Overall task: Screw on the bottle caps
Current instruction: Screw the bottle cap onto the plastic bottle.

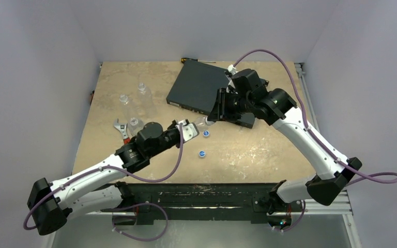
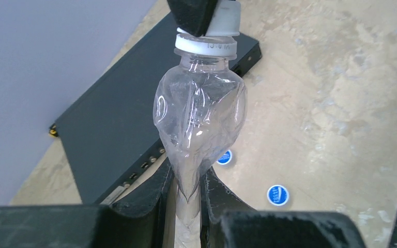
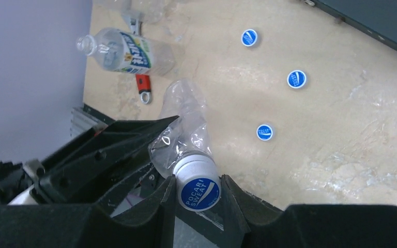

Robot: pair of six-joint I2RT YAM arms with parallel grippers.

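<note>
Above the middle of the tan surface [image 1: 248, 155], the left jaws are clamped on the squeezed middle of a crumpled clear bottle [image 2: 201, 113]. Its long axis runs from one arm's jaws to the other's, neck toward the right. The right jaws are clamped on the blue-topped cap [image 3: 199, 190] at that neck; keeping cap and neck in line while turning gently should thread it cleanly.
</note>
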